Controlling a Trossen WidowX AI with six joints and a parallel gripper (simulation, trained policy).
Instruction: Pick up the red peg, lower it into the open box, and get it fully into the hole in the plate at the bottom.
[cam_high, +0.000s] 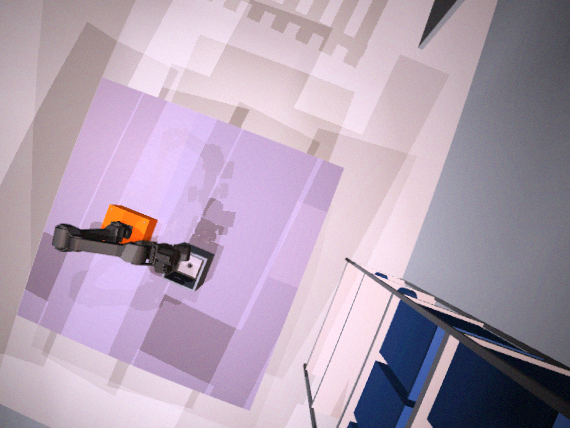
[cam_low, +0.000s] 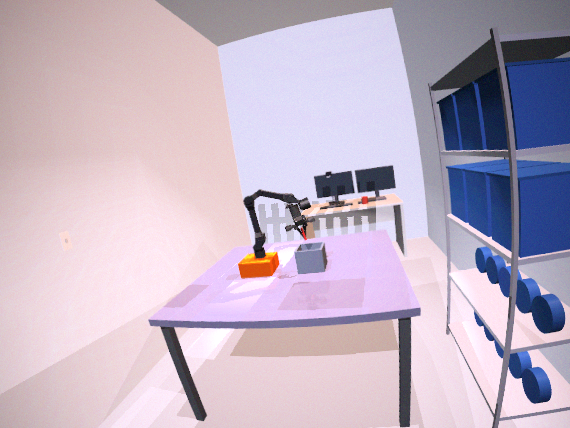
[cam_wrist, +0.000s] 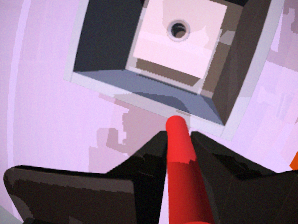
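Observation:
The red peg (cam_low: 304, 234) (cam_wrist: 186, 185) is held by my gripper (cam_low: 303, 231) (cam_wrist: 178, 138), which is shut on it. The peg points down and is slightly tilted in the exterior view, with its tip just above the height of the box. The grey open box (cam_low: 311, 261) (cam_wrist: 125, 98) stands upright on the table. In the wrist view the peg's tip shows at the box's near rim, outside the opening. The pale plate (cam_wrist: 160, 55) lies at the bottom of the box, and its round hole (cam_wrist: 178, 30) is beyond the tip and empty. The arm hides the peg in the top view.
The orange base block (cam_high: 145, 220) (cam_low: 258, 267) under the arm stands beside the box on the purple table (cam_high: 280, 200) (cam_low: 380, 290). A shelf rack (cam_low: 511, 200) with blue bins stands off the table to the right. A desk with two monitors is behind.

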